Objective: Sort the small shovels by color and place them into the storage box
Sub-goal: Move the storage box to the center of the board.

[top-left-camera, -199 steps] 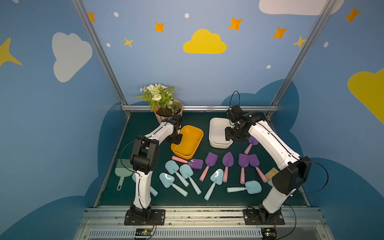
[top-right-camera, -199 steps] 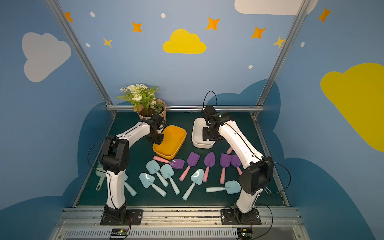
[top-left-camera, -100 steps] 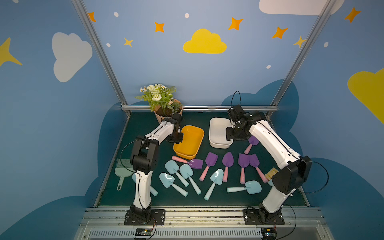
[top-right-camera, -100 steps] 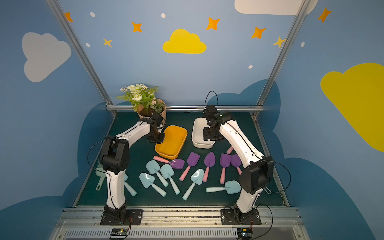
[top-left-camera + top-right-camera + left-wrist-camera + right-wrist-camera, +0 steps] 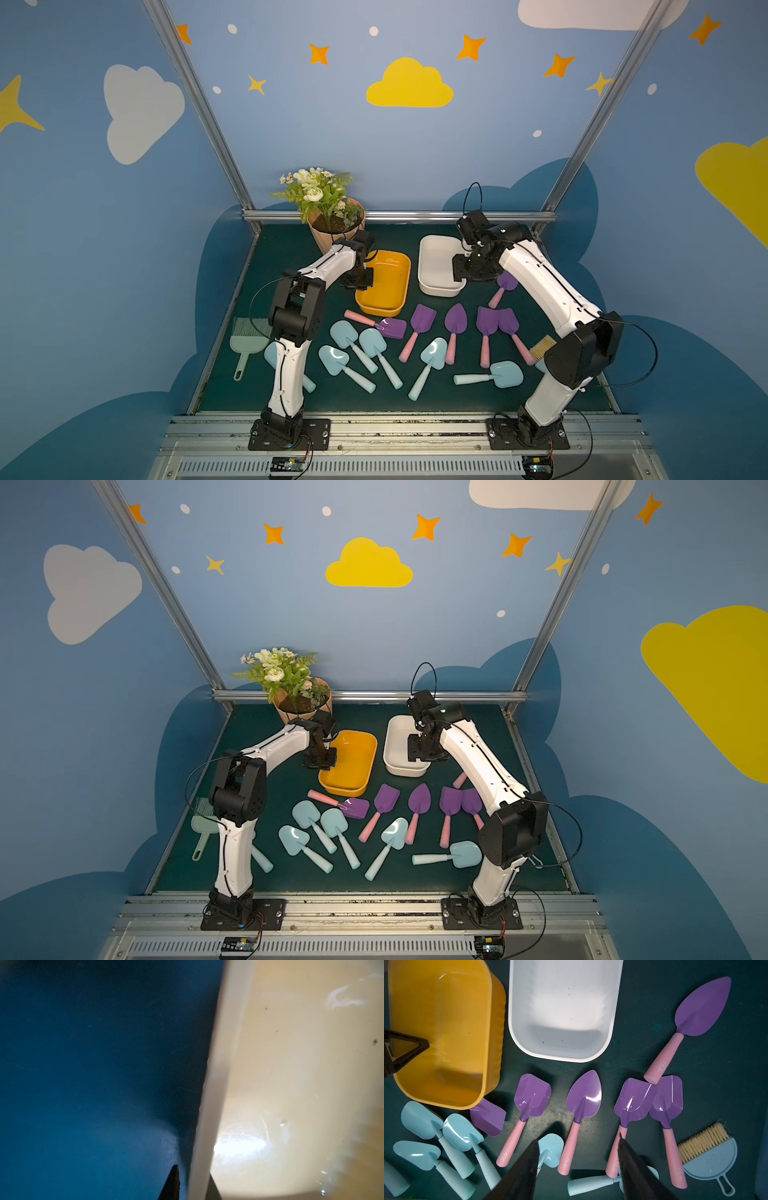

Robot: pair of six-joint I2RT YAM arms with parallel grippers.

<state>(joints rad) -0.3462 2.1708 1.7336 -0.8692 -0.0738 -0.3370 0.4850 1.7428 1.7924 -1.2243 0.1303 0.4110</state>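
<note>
Across the middle and front of the green mat [image 5: 478, 399] you have six purple shovels [image 5: 423, 318] and six light blue shovels [image 5: 372, 341], all lying loose outside the two boxes. Your left gripper [image 5: 192, 1171] is clamped on the yellow box [image 5: 380, 309] rim. Your right gripper [image 5: 579, 1137] hangs spread by the white box [image 5: 440, 289], grasping nothing.

Tool [image 5: 192, 1180] astride box rim [image 5: 214, 1084]
</note>
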